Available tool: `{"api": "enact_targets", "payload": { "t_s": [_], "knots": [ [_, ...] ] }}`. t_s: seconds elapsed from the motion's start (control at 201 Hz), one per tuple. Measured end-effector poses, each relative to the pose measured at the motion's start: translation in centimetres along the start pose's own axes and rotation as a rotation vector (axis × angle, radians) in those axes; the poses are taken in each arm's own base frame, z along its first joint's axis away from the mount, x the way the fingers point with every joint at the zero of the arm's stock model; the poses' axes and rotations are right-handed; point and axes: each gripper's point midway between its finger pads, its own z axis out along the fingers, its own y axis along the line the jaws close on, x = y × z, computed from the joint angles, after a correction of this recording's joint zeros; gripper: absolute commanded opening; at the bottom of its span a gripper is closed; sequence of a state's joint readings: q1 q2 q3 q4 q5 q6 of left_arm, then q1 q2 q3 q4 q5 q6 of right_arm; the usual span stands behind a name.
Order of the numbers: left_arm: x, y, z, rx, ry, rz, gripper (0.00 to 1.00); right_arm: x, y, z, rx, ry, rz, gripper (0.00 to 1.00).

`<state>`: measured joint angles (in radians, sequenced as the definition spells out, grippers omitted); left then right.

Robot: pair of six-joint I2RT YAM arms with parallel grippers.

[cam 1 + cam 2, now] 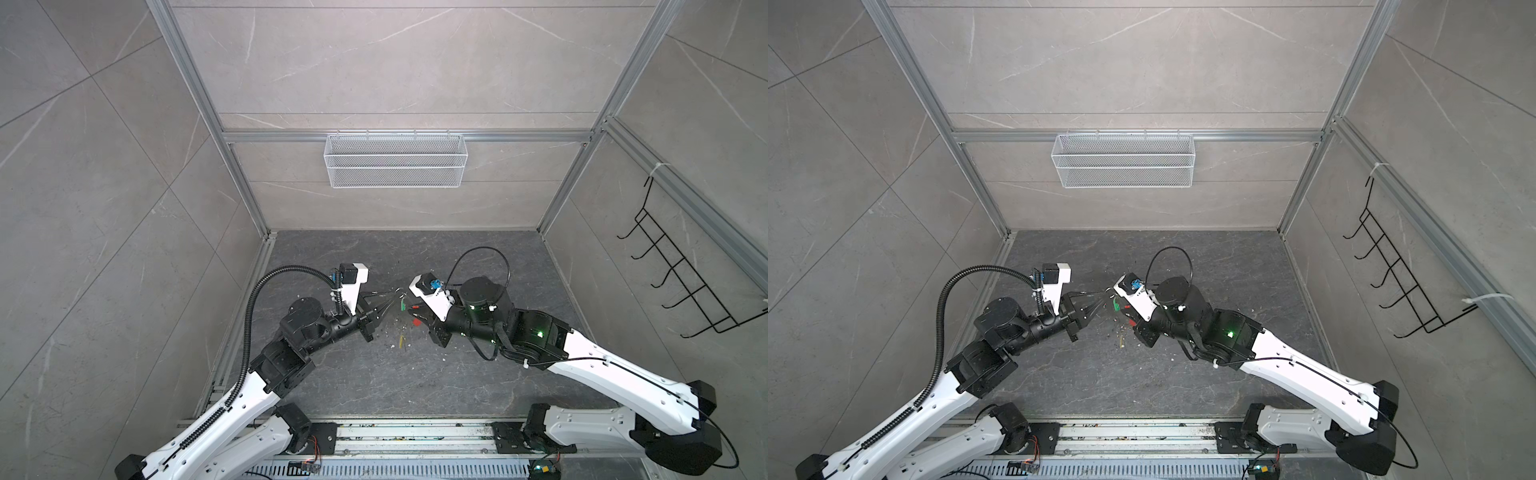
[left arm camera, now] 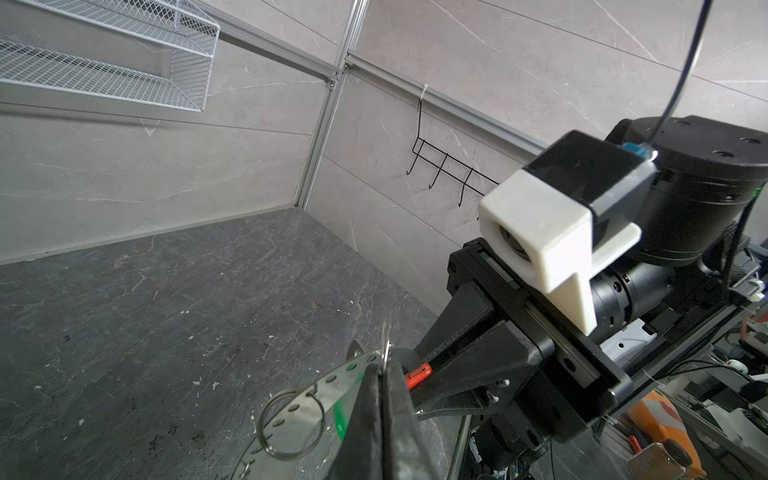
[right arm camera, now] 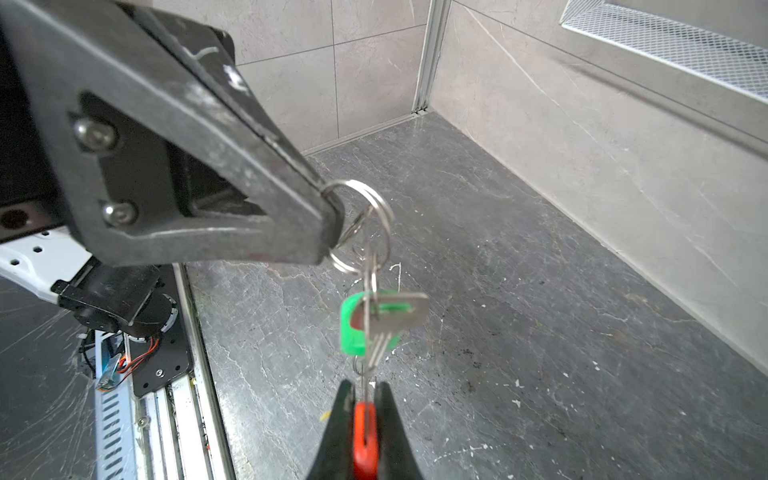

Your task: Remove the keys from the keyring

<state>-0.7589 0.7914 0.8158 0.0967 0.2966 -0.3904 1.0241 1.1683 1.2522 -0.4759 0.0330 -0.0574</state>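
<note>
risk: ring slips out of the left hand's tip

left hand (image 3: 330, 212) is clamped on the keyring (image 3: 365, 216), linked silver split rings, only at its very tip. right hand (image 3: 365, 392) is pinched narrow on the red piece (image 3: 365, 432). green key (image 3: 353, 328) and a bare metal key (image 3: 409, 309) dangle between the hands. a pull may just tighten the links. if the ring pops out or the red piece slips, the bunch drops to the counter (image 1: 374, 382). yellow sliver (image 1: 401, 340) lies below the hands, likely the yellow key, too small to confirm. mesh basket (image 1: 395, 160) on the wall far beyond both hands: nothing seen in it.
</note>
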Motion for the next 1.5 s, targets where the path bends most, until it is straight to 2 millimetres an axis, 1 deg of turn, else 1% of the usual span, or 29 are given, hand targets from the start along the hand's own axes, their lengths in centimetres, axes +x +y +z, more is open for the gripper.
{"api": "enact_targets", "payload": {
  "t_s": [0.174,0.478,0.513,0.553,0.583,0.628,0.673,0.742,0.802,0.912,1.021,1.086,1.126,1.201,1.36,1.499],
  "knots": [
    [-0.2,0.0,0.1,-0.008,0.005,-0.002,0.0,-0.1,0.0,-0.1,0.035,0.024,-0.041,0.0],
    [-0.1,-0.2,0.0,0.0,0.0,0.001,0.0,-0.3,1.1,0.0,0.091,0.062,-0.118,0.0],
    [0.0,-0.2,-0.1,0.004,-0.004,0.004,0.0,-0.3,1.3,0.0,0.094,0.066,-0.124,0.04],
    [0.1,-0.3,-0.2,0.009,-0.007,0.009,0.0,-0.4,1.4,0.0,0.094,0.067,-0.13,0.11],
    [0.1,-0.3,-0.3,0.013,-0.011,0.013,0.0,-0.4,1.5,0.0,0.095,0.067,-0.132,0.18],
    [0.1,-0.4,-0.4,0.022,-0.021,0.024,0.0,-0.4,1.9,-0.1,0.077,0.066,-0.142,0.34],
    [0.2,-0.6,-0.4,0.036,-0.029,0.035,0.0,-0.3,2.8,-0.1,0.041,0.065,-0.16,0.44],
    [0.7,-0.6,-0.4,0.05,-0.031,0.048,0.0,-0.2,4.3,-0.3,-0.019,0.056,-0.175,0.54],
    [1.4,-0.5,-0.4,0.059,-0.021,0.051,0.0,0.0,4.8,-0.9,-0.047,0.048,-0.17,0.59],
    [2.0,-0.8,-0.6,0.087,-0.022,0.066,0.0,-0.2,4.7,-2.7,-0.063,0.004,-0.156,0.6],
    [1.7,-1.7,-1.0,0.13,-0.042,0.082,0.0,-1.2,4.4,-5.0,-0.062,-0.081,-0.134,0.62],
    [1.3,-2.2,-1.3,0.154,-0.059,0.093,0.0,-2.0,4.1,-5.9,-0.054,-0.123,-0.115,0.61],
    [1.1,-2.7,-1.4,0.173,-0.069,0.1,0.0,-2.4,3.9,-6.3,-0.051,-0.146,-0.106,0.58],
    [0.7,-3.3,-1.7,0.202,-0.082,0.111,0.0,-3.1,3.6,-6.4,-0.046,-0.173,-0.086,0.55],
    [0.6,-4.5,-2.1,0.269,-0.084,0.127,0.0,-3.3,2.7,-6.0,-0.072,-0.193,-0.044,0.55],
    [1.0,-5.4,-2.3,0.323,-0.065,0.13,0.0,-3.7,3.3,-6.0,-0.134,-0.217,-0.035,0.52]
  ]
}}
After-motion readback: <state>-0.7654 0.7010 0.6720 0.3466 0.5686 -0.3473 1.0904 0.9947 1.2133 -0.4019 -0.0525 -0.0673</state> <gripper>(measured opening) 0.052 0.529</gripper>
